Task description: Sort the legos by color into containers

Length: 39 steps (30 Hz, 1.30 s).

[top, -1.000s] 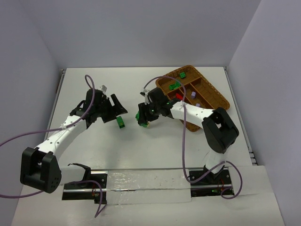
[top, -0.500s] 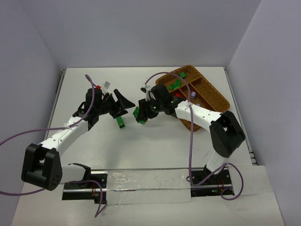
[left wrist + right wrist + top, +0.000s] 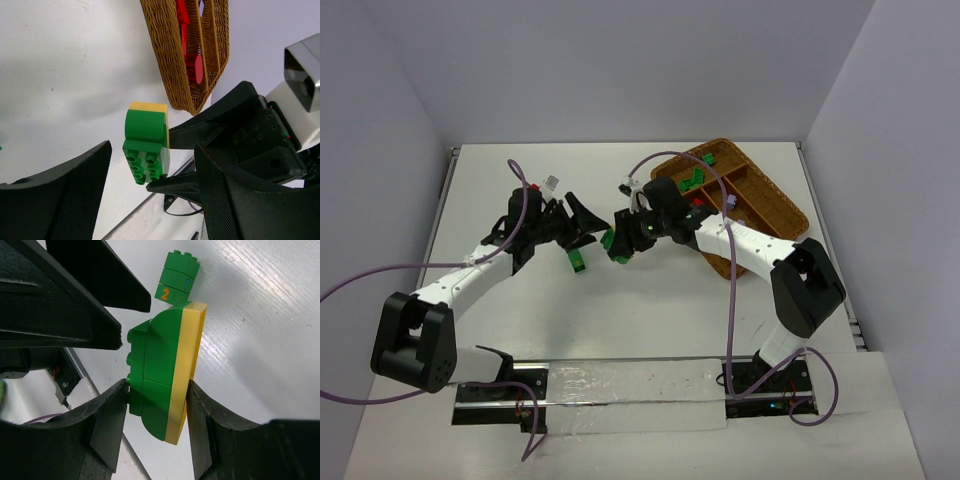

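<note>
My right gripper [image 3: 157, 390] is shut on a stack of legos [image 3: 167, 375], green bricks with a yellow one on one side, held above the table. In the overhead view this stack [image 3: 614, 243] hangs left of the wicker tray [image 3: 765, 178]. My left gripper [image 3: 152, 147] stands open, its fingers [image 3: 55, 195] on either side of the same stack [image 3: 146, 142] without touching it. A green brick [image 3: 578, 261] marked with numbers [image 3: 177, 275] lies on the table below the left gripper [image 3: 585, 228]. The containers hold green [image 3: 692, 182], red [image 3: 700, 204] and lilac [image 3: 731, 201] legos.
The tray's near corner [image 3: 170, 60] shows in the left wrist view with red legos [image 3: 192, 67] inside. Purple cables [image 3: 520, 190] loop over both arms. White walls close in the table at the back and sides.
The left gripper has swung right, up to the stack that the right gripper holds. The right gripper has shifted slightly left and back with its stack. The numbered green brick stays put.
</note>
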### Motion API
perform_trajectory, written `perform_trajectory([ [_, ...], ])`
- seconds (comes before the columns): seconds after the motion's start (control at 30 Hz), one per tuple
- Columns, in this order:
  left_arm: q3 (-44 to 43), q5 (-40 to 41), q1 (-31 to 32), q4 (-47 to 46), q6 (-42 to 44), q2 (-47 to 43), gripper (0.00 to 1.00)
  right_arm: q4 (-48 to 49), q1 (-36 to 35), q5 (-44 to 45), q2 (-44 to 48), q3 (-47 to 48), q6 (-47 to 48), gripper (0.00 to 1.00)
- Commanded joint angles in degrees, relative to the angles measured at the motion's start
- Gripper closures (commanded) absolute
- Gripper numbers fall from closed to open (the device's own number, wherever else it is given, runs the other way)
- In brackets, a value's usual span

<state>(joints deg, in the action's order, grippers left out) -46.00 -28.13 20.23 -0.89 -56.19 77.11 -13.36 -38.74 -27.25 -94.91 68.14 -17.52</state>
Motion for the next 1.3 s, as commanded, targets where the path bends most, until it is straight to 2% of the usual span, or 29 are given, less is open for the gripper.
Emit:
perform_trajectory([
  [0.0, 0.94, -2.58, 0.42, -4.60, -1.23, 0.84, 0.27, 0.58, 0.07, -1.26, 2.68, 2.30, 0.73, 0.63],
  [0.47, 1.62, -3.10, 2.19, -6.58, -1.62, 1.90, 0.42, 1.41, 0.09, -2.30, 2.45, 2.28, -0.06, 0.63],
  [0.53, 1.40, -2.65, 2.26, -6.44, -1.55, 1.83, 0.48, 1.48, 0.08, -2.37, 2.53, 2.35, -0.06, 0.63],
  [0.63, 1.13, -1.83, 2.45, -5.81, -1.33, 1.41, 0.65, 1.27, 0.07, -2.51, 2.59, 2.30, 0.03, 0.61],
  [0.67, 0.99, -1.56, 2.45, -5.41, -1.14, 1.28, 0.75, 1.23, 0.07, -2.64, 2.73, 2.21, 0.03, 0.59],
  [0.7, 0.82, -1.31, 2.45, -5.04, -0.89, 1.15, 0.84, 1.23, 0.07, -2.67, 2.85, 2.08, 0.03, 0.49],
  [0.73, 0.66, -1.27, 2.45, -4.80, -0.73, 1.11, 0.93, 1.23, 0.11, -2.63, 3.01, 1.88, -0.01, 0.31],
  [0.77, 0.47, -1.25, 2.45, -4.47, -0.55, 1.14, 1.00, 1.26, 0.16, -2.72, 3.25, 1.67, -0.09, 0.19],
  [0.8, 0.30, -1.07, 2.45, -4.06, -0.28, 1.10, 1.00, 1.44, 0.21, -3.16, 3.63, 1.34, -0.22, 0.14],
  [0.83, 0.32, -0.90, 2.45, -3.90, -0.16, 0.82, 1.00, 1.79, 0.35, -3.92, 4.24, 0.73, -0.42, 0.01],
  [1.07, 1.18, -1.24, 2.18, -3.42, 1.46, -0.73, 1.00, 0.28, 3.43, -11.44, 7.75, -2.06, -0.06, 0.00],
  [1.17, 1.26, -2.99, 1.28, -2.26, 4.57, -1.31, 1.00, 1.88, 5.89, -15.74, 10.85, -4.96, -0.08, 0.00],
  [1.27, 2.24, -8.44, -0.06, -3.72, 6.87, -2.57, 1.00, 1.85, 6.95, -16.17, 13.08, -6.30, 0.72, 0.00],
])
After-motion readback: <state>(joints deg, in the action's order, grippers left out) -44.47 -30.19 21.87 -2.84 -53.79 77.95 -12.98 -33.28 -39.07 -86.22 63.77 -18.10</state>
